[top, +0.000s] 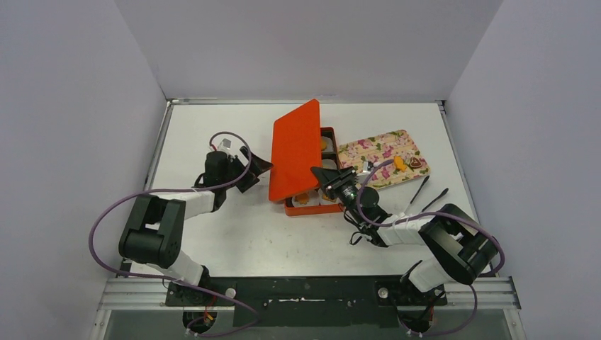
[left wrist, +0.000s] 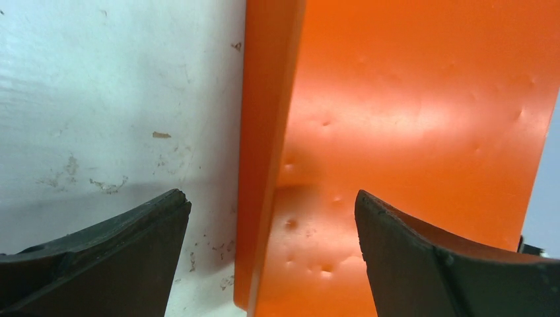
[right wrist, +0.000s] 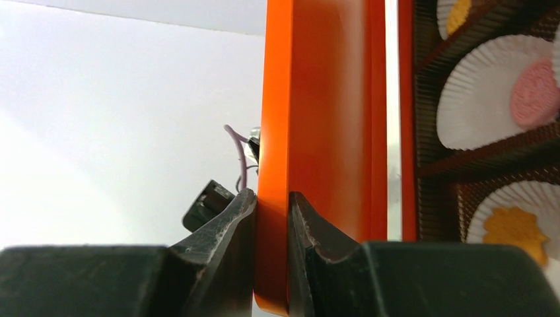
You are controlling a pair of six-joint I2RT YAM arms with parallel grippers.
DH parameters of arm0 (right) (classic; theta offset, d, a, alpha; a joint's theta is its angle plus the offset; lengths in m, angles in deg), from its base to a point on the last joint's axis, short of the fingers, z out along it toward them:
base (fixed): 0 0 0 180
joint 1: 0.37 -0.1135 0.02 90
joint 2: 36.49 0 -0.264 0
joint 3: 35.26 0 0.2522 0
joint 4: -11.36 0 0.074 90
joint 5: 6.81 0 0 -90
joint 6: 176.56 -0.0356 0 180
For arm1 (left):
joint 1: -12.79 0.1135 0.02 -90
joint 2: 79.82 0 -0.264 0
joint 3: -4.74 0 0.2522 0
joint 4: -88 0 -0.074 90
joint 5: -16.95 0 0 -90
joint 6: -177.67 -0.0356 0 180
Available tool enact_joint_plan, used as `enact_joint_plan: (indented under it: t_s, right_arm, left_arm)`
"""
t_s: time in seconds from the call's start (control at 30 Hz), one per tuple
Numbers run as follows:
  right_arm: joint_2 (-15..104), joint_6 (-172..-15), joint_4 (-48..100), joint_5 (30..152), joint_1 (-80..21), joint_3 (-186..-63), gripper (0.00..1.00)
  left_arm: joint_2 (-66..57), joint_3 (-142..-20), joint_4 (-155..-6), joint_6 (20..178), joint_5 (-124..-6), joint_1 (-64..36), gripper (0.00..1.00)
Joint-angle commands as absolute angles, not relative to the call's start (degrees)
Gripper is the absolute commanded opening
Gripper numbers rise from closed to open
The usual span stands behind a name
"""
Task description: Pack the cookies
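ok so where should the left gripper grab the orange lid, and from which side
Probably its long left rim, coming from the left. The orange lid stands tilted up, with the right gripper pinching its thin right rim. The left rim lies between the open jaws of the left gripper and looks thin enough to pinch.

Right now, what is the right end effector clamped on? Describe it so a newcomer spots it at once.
On the white table, find the orange box beside the floral tray. The orange lid stands tilted over the box's left side, its edge pinched by the right end effector. Unlike the box, it is a plain slab holding no cookies.
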State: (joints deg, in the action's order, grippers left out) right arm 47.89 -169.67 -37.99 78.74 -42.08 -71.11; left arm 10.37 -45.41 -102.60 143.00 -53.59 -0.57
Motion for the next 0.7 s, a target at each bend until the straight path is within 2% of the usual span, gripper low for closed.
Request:
enact_joint_plan:
  t_s: [0.0, 0.3, 0.53, 0.67]
  right_arm:
    - [47.38, -172.4, -52.97, 82.61, -40.39, -73.79, 0.0]
    - [50.85, -177.86, -62.88, 87.65, -38.37, -74.73, 0.0]
    - [50.71, -179.8, -63.69, 90.49, -37.28, -75.42, 0.0]
    - [51.08, -180.8, -64.31, 92.41, -36.14, -75.32, 0.0]
  left_arm:
    - [7.68, -44.45, -112.13, 147.47, -48.41, 1.91, 0.93]
    - [6.1, -42.28, -123.69, 155.54, -42.31, 2.38, 0.89]
    - [7.09, -39.31, -141.32, 164.28, -35.91, 4.95, 0.68]
    - [7.45, -38.93, -147.34, 167.36, -33.62, 5.86, 0.49]
